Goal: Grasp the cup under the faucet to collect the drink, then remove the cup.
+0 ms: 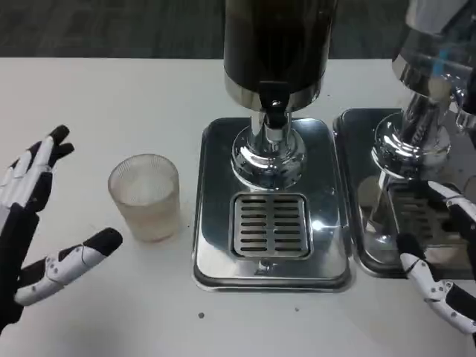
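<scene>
Head view: ribbed translucent plastic cup (144, 196) stands upright on white table (111, 97), left of steel drip tray (216, 223) of dark-tank drink dispenser (275, 44), not under black faucet (276, 111). Cup looks empty, contents unclear. Left hand (33, 223) spread beside cup, holding nothing. Right hand (439, 253) fingers apart, empty, over second tray (353, 126). Grasp, filling, removal all pending.

Frame edges crop both hands and second dispenser (428, 111)

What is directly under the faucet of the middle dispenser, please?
Under the faucet sits the slotted drain grate in the steel tray, with no cup on it. The cup stands left of the tray. Below the grate is hidden.
</scene>
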Action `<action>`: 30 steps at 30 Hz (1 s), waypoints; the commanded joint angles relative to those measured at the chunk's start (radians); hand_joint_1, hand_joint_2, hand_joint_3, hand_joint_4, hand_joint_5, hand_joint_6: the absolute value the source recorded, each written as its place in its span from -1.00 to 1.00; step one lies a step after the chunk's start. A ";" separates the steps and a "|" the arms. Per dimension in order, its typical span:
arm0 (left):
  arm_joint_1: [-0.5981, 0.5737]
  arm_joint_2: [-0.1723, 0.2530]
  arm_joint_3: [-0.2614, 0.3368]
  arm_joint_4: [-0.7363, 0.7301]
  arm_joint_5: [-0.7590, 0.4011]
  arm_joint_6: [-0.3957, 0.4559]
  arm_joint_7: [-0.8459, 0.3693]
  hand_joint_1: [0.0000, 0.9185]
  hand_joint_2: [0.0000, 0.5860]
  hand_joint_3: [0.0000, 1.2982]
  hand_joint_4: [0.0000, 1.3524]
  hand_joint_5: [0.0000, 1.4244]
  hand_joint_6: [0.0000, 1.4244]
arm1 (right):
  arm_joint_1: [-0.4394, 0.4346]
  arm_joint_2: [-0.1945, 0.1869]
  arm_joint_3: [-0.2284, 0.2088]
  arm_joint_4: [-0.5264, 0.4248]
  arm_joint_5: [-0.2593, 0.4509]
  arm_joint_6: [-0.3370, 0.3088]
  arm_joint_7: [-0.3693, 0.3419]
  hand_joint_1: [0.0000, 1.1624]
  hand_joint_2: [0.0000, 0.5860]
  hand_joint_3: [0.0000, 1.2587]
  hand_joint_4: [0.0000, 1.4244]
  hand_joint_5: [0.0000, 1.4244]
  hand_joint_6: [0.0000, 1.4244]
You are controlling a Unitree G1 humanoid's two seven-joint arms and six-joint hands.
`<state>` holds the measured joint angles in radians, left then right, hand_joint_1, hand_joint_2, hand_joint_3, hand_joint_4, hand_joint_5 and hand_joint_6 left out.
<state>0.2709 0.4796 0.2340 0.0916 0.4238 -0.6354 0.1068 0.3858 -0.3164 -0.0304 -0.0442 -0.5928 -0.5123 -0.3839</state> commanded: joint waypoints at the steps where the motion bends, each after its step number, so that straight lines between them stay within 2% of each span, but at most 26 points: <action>1: -0.075 0.030 -0.014 0.102 -0.020 0.015 -0.008 -1.00 -0.87 -1.00 -1.00 -1.00 -0.98 | -0.013 0.005 0.005 -0.005 0.001 0.006 0.008 -0.35 0.33 -0.55 -0.62 -0.58 -0.38; 12: -0.245 0.093 -0.101 0.369 0.004 0.019 0.007 -0.85 -0.92 -1.00 -1.00 -0.87 -0.86 | -0.030 0.003 0.016 -0.014 -0.011 0.012 0.012 -0.35 0.33 -0.54 -0.59 -0.56 -0.35; 23: -0.359 0.135 -0.178 0.535 0.035 -0.008 0.030 -0.69 -0.95 -1.00 -0.99 -0.79 -0.78 | -0.031 0.005 0.026 -0.021 -0.016 0.013 0.013 -0.36 0.32 -0.52 -0.57 -0.54 -0.34; 30: -0.437 0.156 -0.242 0.649 0.083 -0.029 0.083 -0.68 -0.94 -1.00 -0.99 -0.79 -0.77 | -0.052 0.004 0.029 -0.016 -0.022 0.015 0.007 -0.36 0.31 -0.51 -0.57 -0.54 -0.34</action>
<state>-0.1326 0.6157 0.0182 0.6962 0.4851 -0.6456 0.1606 0.3471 -0.3146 -0.0032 -0.0494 -0.6077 -0.5016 -0.3763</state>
